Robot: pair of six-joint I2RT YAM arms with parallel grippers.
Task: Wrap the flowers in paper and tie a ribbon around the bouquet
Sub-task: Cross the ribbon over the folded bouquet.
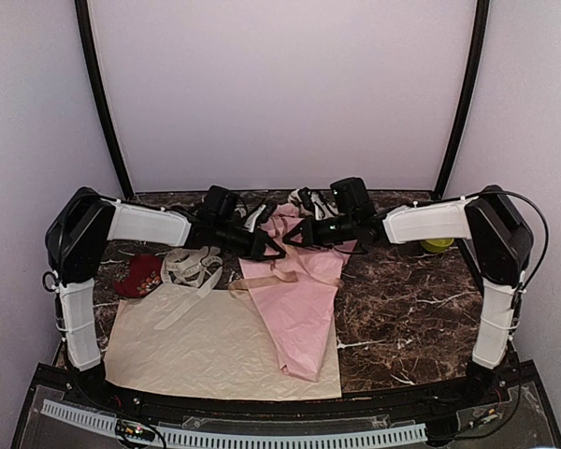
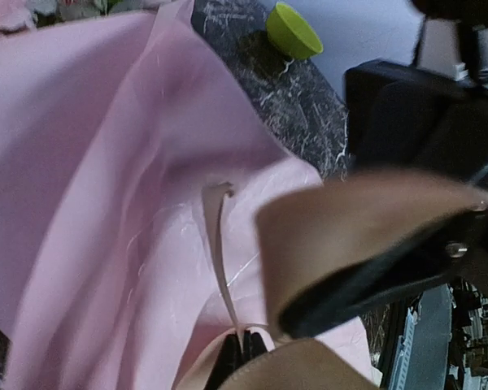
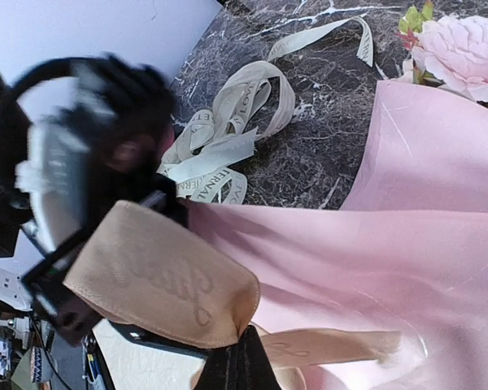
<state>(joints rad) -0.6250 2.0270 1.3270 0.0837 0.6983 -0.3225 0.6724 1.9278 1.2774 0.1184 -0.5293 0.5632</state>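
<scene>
2 grippers are hovering close together over the bouquet (image 1: 304,309): the left gripper (image 1: 262,245) and the right gripper (image 1: 304,234), each pinching the ribbon (image 3: 171,280) with jaws closed tight. The ribbon is looping between them, with the flowers (image 3: 464,49) lying just beyond. It is looking light, floppy and slick, so pinching it flat near an end seems best. The paper (image 2: 106,203) is looking thin and quick to crease. The marble table (image 1: 402,299) is leaving free room to the right of the bouquet.

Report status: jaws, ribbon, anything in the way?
Both jaws shut on ribbon, loop between them. Bouquet lying partly on cream sheet. Cream ribbon tangle off left, clear.
</scene>
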